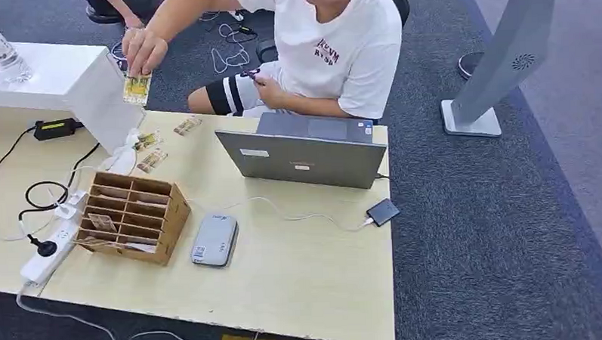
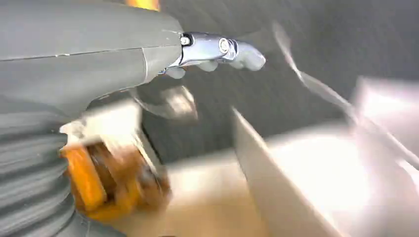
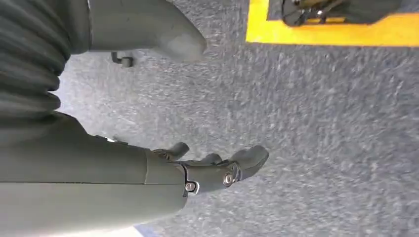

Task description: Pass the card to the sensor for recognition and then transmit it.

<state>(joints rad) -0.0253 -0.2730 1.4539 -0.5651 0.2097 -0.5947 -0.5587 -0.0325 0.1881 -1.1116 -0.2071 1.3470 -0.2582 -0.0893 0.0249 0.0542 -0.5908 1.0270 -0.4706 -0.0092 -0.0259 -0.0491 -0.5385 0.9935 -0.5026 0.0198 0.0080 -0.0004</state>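
1. Yellow patterned card [image 1: 137, 88] hangs pinched in a person's hand [image 1: 142, 48], above the far left corner of the pale wooden tabletop [image 1: 302, 276] and against the white angled stand [image 1: 91, 90].
2. Three more small cards [image 1: 152, 149] lie on the tabletop just beyond the brown cardboard compartment box [image 1: 133, 216].
3. Grey rounded sensor device [image 1: 214, 239] lies just right of the box; a grey open laptop [image 1: 301, 155] stands beyond it.
4. White power strip [image 1: 50, 250] lies left of the box.
5. Left hand [image 2: 217, 54]: blurred, fingers loosely curled, nothing held.
6. Right hand [image 3: 212, 170]: fingers slightly bent and apart, empty, over grey carpet [image 3: 321, 123].
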